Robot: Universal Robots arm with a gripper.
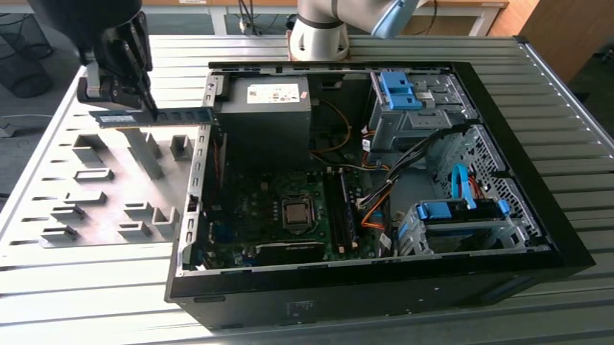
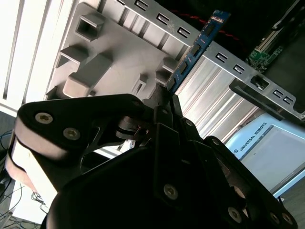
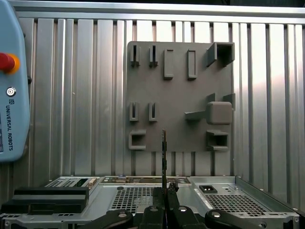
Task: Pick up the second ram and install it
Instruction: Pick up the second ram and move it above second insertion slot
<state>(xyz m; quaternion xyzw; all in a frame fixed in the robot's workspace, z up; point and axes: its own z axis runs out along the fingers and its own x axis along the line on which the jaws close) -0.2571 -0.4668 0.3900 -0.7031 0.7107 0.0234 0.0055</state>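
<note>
The second ram [image 1: 158, 116] is pinched in my claw [image 1: 144, 106]. It lies level in the air over the far edge of the grey fixture plate [image 1: 113, 188], just outside the open computer case [image 1: 336, 305] on the exterior view's left. From there I cannot tell whether its free end touches the case wall or only passes near it. My dark fingers cover the part of the stick they grip, and my arm is cut off by the frame's upper edge.

In the second wrist view the ram [image 2: 198, 47] runs out from my claw [image 2: 167, 98] as a blue-green strip with dark chips. Its held end is lost behind my black housing. In the first wrist view the stick [image 3: 164, 152] is edge-on, no more than a thin dark line, so neither chips nor label can be made out. It rises from my claw [image 3: 165, 188] across the fixture plate [image 3: 176, 100].

My jaws stand narrow, closed on the board's two flat faces.

Further out, the motherboard [image 1: 259, 208] lies inside the case, and a pale blue teach pendant [image 3: 12, 95] is cut off at the frame's side.
</note>
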